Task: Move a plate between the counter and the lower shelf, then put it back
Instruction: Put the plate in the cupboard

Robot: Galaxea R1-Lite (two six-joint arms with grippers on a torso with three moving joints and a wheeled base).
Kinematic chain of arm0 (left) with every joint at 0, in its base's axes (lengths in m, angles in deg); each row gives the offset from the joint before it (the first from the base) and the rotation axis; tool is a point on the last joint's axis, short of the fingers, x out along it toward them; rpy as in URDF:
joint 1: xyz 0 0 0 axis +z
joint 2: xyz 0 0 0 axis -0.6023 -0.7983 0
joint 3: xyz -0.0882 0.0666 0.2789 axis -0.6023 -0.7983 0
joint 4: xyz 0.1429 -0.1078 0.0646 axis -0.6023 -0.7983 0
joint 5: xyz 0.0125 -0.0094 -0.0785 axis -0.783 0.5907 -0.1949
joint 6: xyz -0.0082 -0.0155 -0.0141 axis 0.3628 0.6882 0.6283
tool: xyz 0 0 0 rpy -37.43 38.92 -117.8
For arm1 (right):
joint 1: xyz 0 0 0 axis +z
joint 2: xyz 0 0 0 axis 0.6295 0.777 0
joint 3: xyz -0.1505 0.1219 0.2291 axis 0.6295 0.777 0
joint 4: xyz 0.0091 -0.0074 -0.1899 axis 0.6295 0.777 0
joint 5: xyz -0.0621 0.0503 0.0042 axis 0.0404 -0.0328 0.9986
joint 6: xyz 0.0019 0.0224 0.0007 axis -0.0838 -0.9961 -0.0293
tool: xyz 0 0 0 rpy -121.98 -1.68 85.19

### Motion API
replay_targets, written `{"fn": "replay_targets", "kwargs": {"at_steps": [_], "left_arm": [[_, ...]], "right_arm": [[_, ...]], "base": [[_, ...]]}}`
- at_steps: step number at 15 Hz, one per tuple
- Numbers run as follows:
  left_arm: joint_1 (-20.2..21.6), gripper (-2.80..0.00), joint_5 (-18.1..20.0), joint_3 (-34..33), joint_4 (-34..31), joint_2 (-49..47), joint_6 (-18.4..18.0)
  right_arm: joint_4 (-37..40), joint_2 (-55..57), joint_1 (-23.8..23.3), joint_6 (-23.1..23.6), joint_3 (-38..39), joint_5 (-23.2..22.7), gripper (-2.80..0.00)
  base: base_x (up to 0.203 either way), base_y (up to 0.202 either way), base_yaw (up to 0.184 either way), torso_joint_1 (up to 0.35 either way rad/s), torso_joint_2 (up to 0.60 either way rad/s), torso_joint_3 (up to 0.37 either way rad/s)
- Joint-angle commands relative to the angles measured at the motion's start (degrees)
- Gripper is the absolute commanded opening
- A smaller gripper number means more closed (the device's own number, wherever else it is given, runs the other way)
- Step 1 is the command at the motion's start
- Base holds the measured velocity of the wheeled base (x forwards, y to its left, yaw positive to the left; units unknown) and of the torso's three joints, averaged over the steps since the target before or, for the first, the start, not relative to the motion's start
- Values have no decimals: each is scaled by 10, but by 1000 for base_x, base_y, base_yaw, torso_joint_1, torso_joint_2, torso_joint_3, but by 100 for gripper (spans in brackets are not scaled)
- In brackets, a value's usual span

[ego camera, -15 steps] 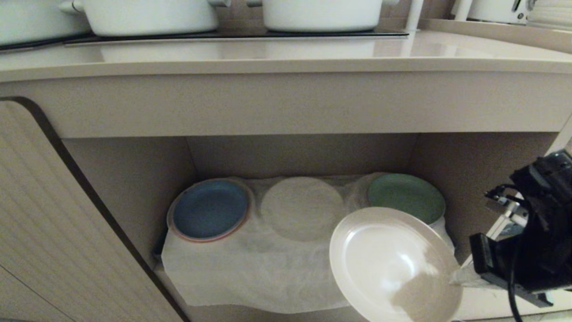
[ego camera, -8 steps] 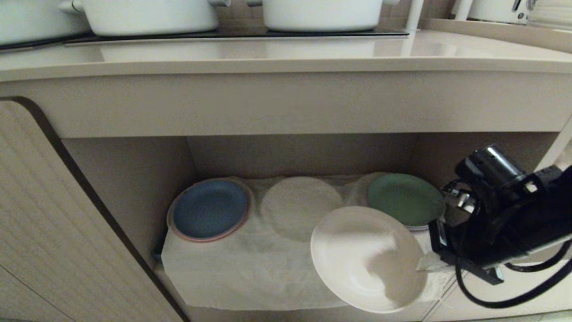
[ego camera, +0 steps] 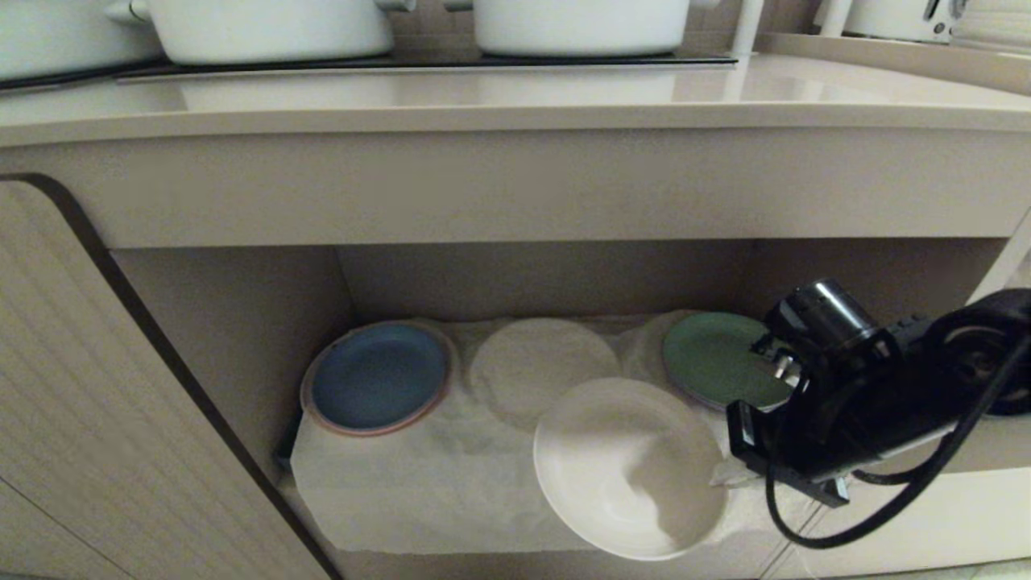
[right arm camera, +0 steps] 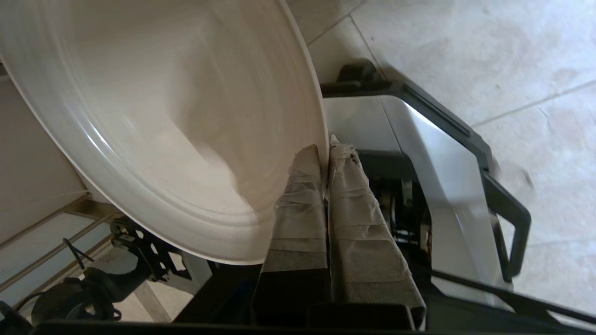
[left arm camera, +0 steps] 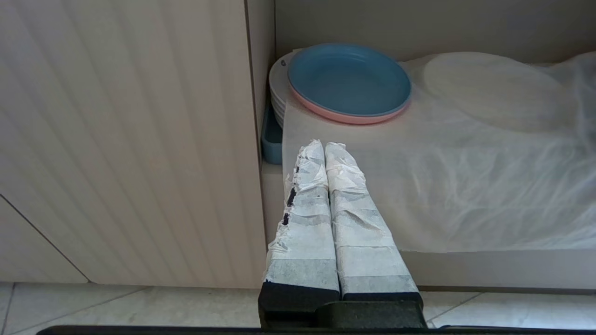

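The counter (ego camera: 515,101) runs across the top with a thick front edge; three white pots (ego camera: 266,28) stand at its back edge. Below it the lower shelf (ego camera: 242,322) opens between plain side walls, its floor draped in a white cloth (ego camera: 419,483) that hangs over the front edge. A ribbed door (ego camera: 97,403) stands at the shelf's left. A blue plate (ego camera: 378,377) sits at the back left corner, a green plate (ego camera: 713,358) at the back right; between them the cloth covers a round shape. The plate (ego camera: 624,467) hangs tilted over the shelf's front edge, right of middle. The right gripper (right arm camera: 324,153) pinches its rim, fingers clamped tight. The left gripper (left arm camera: 324,149) sits closed and empty outside the shelf's front left corner.
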Motion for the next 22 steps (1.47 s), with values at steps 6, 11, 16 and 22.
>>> {"fn": "replay_targets", "kwargs": {"at_steps": [6,11,16,22], "left_arm": [[0,-280,0,0,0,0,0],[0,-280,0,0,0,0,0],[0,-280,0,0,0,0,0],[0,-280,0,0,0,0,0]], "right_arm": [[-54,51,7,-8,-3,-1,-280],[-82,89,8,-44,-32,0,-280],[-85,129,8,-45,-72,1,-280],[-85,170,8,-69,-132,3,-280]], "base": [[0,0,0,0,0,0],[0,0,0,0,0,0],[0,0,0,0,0,0],[0,0,0,0,0,0]]}}
